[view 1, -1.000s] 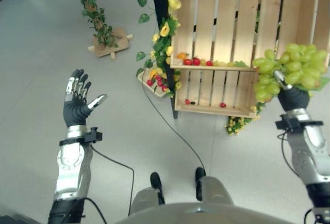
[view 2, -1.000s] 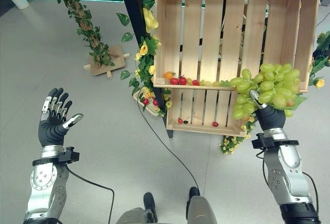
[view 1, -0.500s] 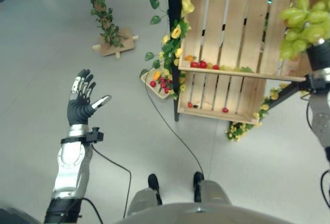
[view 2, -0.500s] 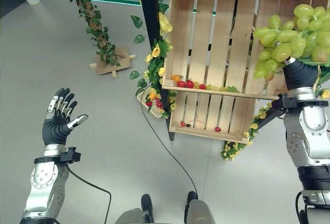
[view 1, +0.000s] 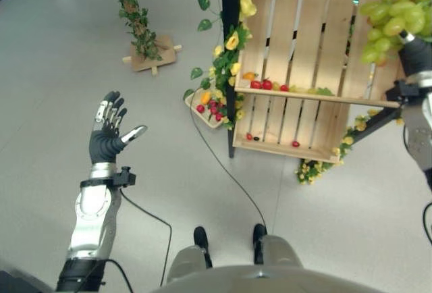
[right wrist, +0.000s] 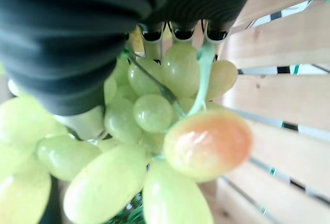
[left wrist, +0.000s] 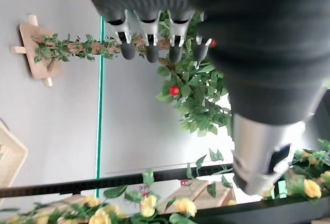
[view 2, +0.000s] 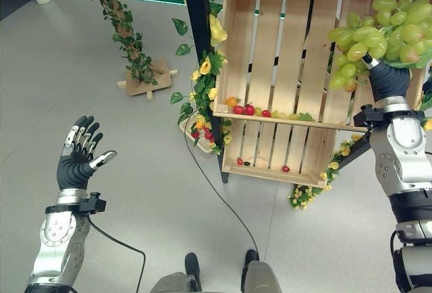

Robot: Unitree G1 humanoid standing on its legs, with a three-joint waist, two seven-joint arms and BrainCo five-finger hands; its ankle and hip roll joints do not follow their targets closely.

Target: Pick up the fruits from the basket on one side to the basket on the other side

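Note:
My right hand is raised at the right, shut on a bunch of green grapes that hangs in front of the wooden crate's right side. In the right wrist view the grapes crowd against my curled fingers, one grape tinged orange. My left hand is held up open over the grey floor at the left, holding nothing. Small red and orange fruits lie along the crate's lower slat. A shallow basket with red fruit sits on the floor beside the crate.
A black post wrapped in yellow flowers and leaves stands left of the crate. A leafy vine on a small wooden stand is on the floor further left. More yellow flowers lie below the crate's right corner.
My right hand with the grapes has risen from beside the crate's lower slat to its upper right side. The camera has shifted a little. The left hand has stayed still.

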